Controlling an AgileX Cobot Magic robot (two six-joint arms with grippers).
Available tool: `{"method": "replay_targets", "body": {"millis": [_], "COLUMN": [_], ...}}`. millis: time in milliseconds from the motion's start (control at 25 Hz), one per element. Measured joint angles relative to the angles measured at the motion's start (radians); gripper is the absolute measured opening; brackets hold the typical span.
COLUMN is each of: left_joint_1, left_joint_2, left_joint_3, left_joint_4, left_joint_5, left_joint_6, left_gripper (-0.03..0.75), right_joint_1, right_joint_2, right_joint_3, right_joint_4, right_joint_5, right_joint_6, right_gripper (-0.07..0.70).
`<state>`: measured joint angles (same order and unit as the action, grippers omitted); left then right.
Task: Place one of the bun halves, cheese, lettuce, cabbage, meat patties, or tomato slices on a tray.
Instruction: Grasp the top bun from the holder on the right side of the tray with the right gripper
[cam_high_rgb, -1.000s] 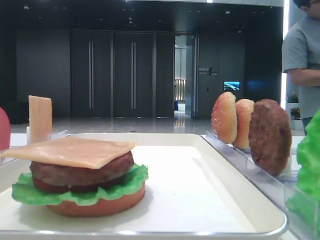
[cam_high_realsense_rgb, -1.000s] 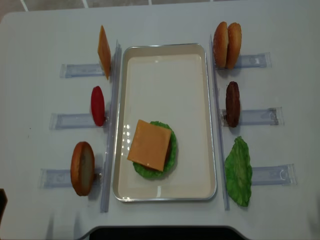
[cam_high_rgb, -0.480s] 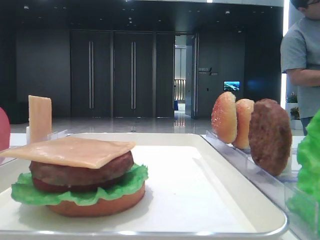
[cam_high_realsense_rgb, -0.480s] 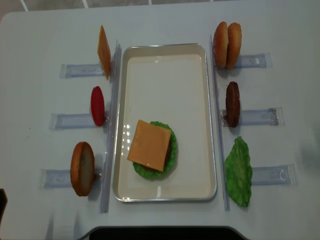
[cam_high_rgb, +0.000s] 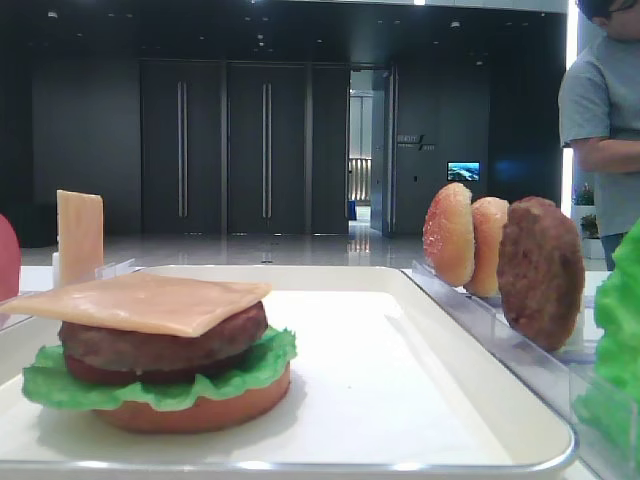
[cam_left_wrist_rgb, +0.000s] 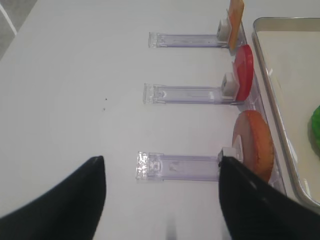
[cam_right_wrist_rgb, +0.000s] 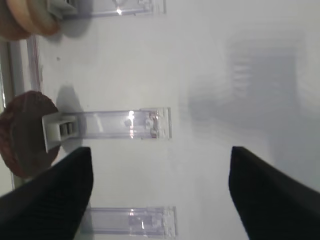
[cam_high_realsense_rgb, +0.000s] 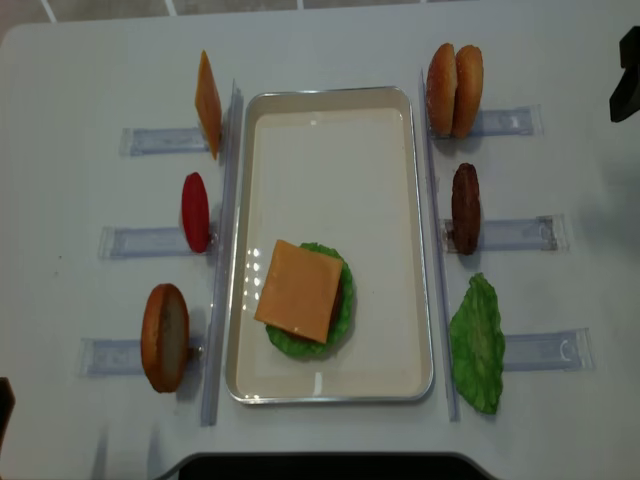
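Both grippers, left gripper (cam_left_wrist_rgb: 162, 200) and right gripper (cam_right_wrist_rgb: 160, 192), sit spread wide and empty; stack on the tray (cam_high_realsense_rgb: 330, 150) ends at cheese (cam_high_realsense_rgb: 298, 290); guessing the bun halves (cam_high_realsense_rgb: 454, 76) come next.

Right wrist view: the right gripper (cam_right_wrist_rgb: 160, 192) shows two broad black fingers (cam_right_wrist_rgb: 47, 200), matte, faintly cross-hatched, at seven and five o'clock. Left wrist view: the left gripper (cam_left_wrist_rgb: 162, 200) has the same plain black slabs with rounded tips, no cables, screws or markings showing
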<state>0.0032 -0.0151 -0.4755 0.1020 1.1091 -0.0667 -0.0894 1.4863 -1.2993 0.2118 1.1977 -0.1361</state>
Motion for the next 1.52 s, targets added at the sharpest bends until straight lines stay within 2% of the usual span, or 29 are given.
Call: {"method": "replay_targets", "body": {"millis": [200,480,600,800,1160,1520], "left_joint_1": [0.000,0.000,0.000,0.000,0.000,0.000], "left_joint_2": [0.000,0.000,0.000,0.000,0.000,0.000], "left_joint_3": [0.000,0.000,0.000,0.000,0.000,0.000], "left_joint_4": [0.000,0.000,0.000,0.000,0.000,0.000], "left_joint_5": [0.000,0.000,0.000,0.000,0.000,0.000], "left_joint_6": [0.000,0.000,0.000,0.000,0.000,0.000], "left_gripper": [0.534,0.534,0.534,0.534,0.534,0.534], "right_joint_1": [0.003,0.038,0.066,0.164,0.342,0.461], "right_joint_2": [0.127,0.279,0.311,0.316,0.316,0.319], "right_joint_3": [-0.128,-0.306,-0.347,-0.363,-0.363,-0.363], "right_joint_4": [0.070,0.084,0.060,-0.026,-0.023,0.016], "right_joint_5": [-0.003,0.010,0.010,0.002,-0.085,-0.195], "right_joint_6": [0.000,0.026,0.056,0.159,0.340,0.433], "right_gripper": [0.533,0.533,0.533,0.533,0.533,0.533]}}
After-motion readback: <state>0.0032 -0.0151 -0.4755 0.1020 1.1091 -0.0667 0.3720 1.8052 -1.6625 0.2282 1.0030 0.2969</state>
